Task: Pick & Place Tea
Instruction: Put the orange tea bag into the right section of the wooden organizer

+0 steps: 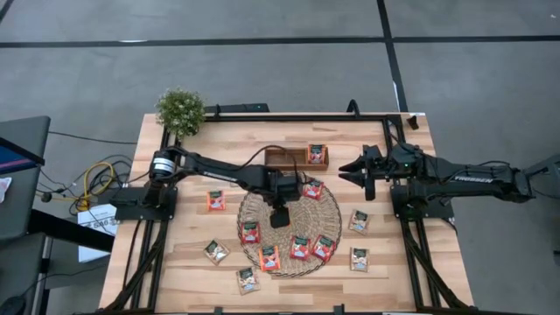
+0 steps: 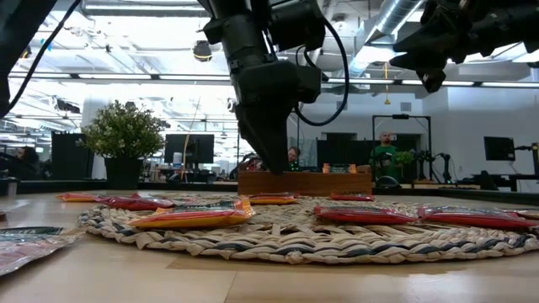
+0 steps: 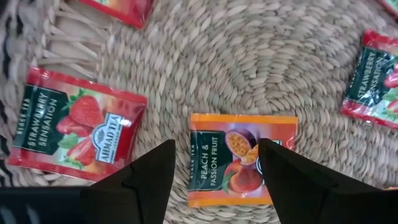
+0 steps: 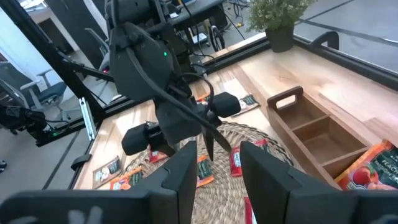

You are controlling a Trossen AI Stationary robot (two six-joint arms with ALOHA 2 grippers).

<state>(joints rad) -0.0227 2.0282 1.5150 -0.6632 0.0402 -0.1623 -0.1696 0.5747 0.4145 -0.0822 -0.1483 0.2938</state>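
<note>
Orange Peach & Passion Fruit sachet (image 3: 241, 158) between spread left gripper (image 3: 214, 180) fingers (label legible only on left wrist view), Ahmad Tea strawberry sachet (image 3: 78, 124) beside, right gripper (image 1: 357, 169) part-open aside.

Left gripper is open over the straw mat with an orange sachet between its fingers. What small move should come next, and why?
Probably lower straight down and close. The left gripper is open, its fingers straddling the peach and passion fruit sachet lying flat on the straw mat, apparently not yet pinching it. The right gripper waits beside the wooden tray.
</note>
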